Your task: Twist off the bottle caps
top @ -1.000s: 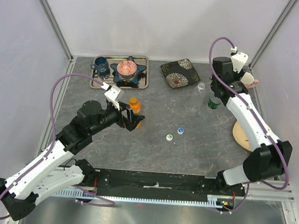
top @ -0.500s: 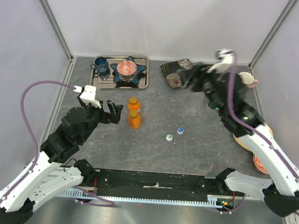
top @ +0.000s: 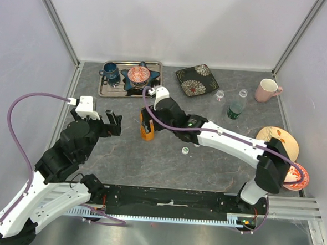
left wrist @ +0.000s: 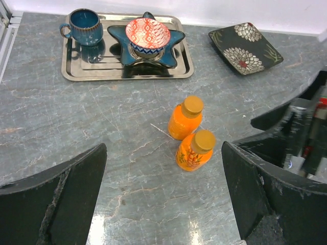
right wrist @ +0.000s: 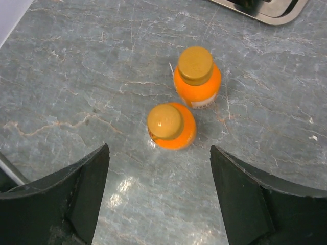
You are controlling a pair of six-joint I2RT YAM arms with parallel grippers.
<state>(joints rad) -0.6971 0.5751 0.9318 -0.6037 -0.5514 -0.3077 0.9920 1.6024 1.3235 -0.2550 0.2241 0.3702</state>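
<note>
The right end effector (right wrist: 158, 153), jaws wide and holding nothing, is now swung across from the far right and hung above two orange bottles (right wrist: 186, 131); their mustard-yellow caps (right wrist: 165, 121) are still screwed on, mid-way across the table (right wrist: 61, 76); the left end effector (left wrist: 164, 153), fully open and empty, is drawn back; a fresh unscrewing attempt is judged imminent.

Two arms were seen in the top view, each built of white shells joined by black housings. The left arm (top: 46, 185), at lower left, was looped by a purple cable (top: 9, 118); the right arm (top: 229, 140) was fitted likewise. White camera blocks (top: 87, 104) were mounted at the wrists. Broad matte-black fingers (left wrist: 56, 199) were shown in both wrist views.
</note>
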